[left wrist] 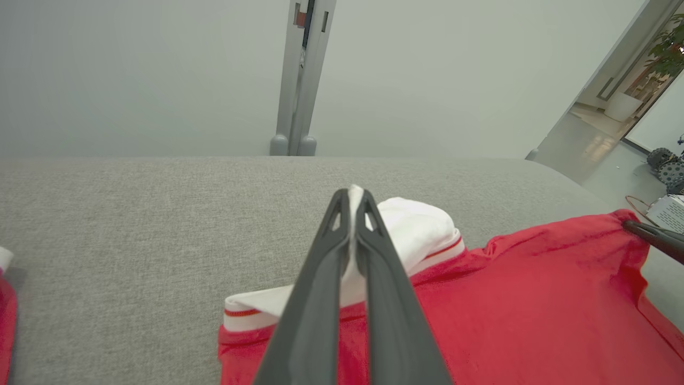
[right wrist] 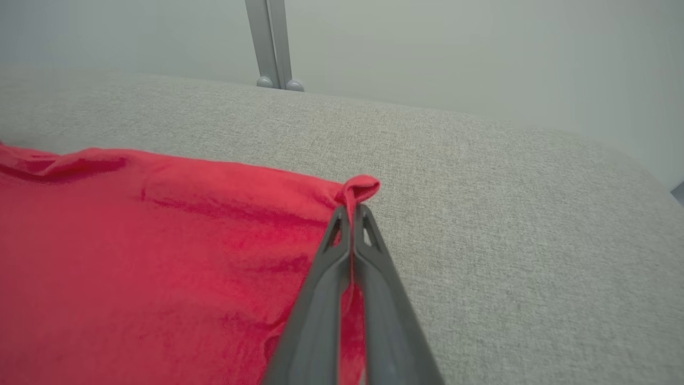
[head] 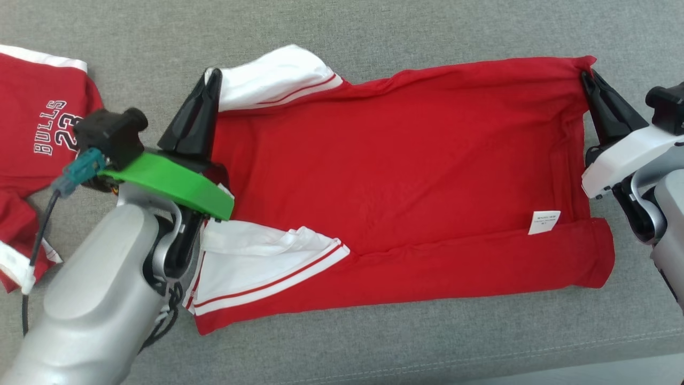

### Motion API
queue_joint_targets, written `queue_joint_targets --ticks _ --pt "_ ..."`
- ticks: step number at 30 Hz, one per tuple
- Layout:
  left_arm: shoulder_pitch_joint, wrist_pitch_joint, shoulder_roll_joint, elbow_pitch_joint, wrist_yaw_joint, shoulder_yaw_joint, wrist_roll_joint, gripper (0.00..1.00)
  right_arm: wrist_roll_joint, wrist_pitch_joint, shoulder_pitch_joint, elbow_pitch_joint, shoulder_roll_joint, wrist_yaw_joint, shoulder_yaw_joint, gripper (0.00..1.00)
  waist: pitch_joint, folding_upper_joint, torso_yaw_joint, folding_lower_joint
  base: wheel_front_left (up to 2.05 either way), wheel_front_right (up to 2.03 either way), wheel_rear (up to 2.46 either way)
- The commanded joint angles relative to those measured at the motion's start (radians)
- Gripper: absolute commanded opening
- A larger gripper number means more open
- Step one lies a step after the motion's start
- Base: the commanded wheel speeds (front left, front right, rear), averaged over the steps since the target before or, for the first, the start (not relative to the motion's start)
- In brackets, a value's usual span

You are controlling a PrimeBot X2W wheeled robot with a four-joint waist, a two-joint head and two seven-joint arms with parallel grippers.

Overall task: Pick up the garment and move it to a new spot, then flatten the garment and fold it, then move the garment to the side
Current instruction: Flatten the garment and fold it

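Note:
The garment [head: 395, 176] is a red shirt with white, red-striped sleeves, spread across a grey cushioned surface with its near long edge folded over. My left gripper [head: 214, 75] is shut on the far white sleeve's corner; in the left wrist view white cloth sticks out between the tips of the left gripper [left wrist: 352, 200]. My right gripper [head: 587, 75] is shut on the shirt's far right corner. A red nub of the garment [right wrist: 160, 256] pokes out past the tips of the right gripper [right wrist: 351, 209] in the right wrist view.
A second red shirt [head: 37, 133] with white trim and "BULLS 23" lettering lies at the far left of the grey surface [head: 406, 342]. A pale wall with a grey upright post [left wrist: 299, 80] stands behind it. An open doorway [left wrist: 641, 101] shows at the right.

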Motion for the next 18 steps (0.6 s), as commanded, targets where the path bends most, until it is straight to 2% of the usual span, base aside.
queue_joint_targets --ticks 1,7,12,18 --pt "0.036 -0.005 0.010 -0.029 0.018 0.013 0.002 0.00 -0.013 -0.004 0.027 -0.014 0.003 -0.002 -0.019 0.00 -0.011 0.0000 0.009 0.0000 0.00 0.00 0.00" --pt "0.180 -0.005 0.015 -0.145 0.069 0.056 0.041 0.00 -0.062 -0.003 0.121 -0.065 0.016 -0.002 -0.114 0.00 -0.033 0.0000 0.020 0.0000 0.00 0.00 0.00" --pt "0.296 -0.005 -0.006 -0.210 0.097 0.095 0.065 0.00 -0.091 -0.004 0.206 -0.103 0.033 -0.002 -0.191 0.00 -0.057 0.0000 0.026 0.0000 0.00 0.00 0.00" --pt "0.419 -0.005 -0.048 -0.242 0.106 0.122 0.092 0.00 -0.108 -0.004 0.310 -0.151 0.064 -0.002 -0.263 0.00 -0.086 0.0000 0.031 0.0000 0.00 0.00 0.00"
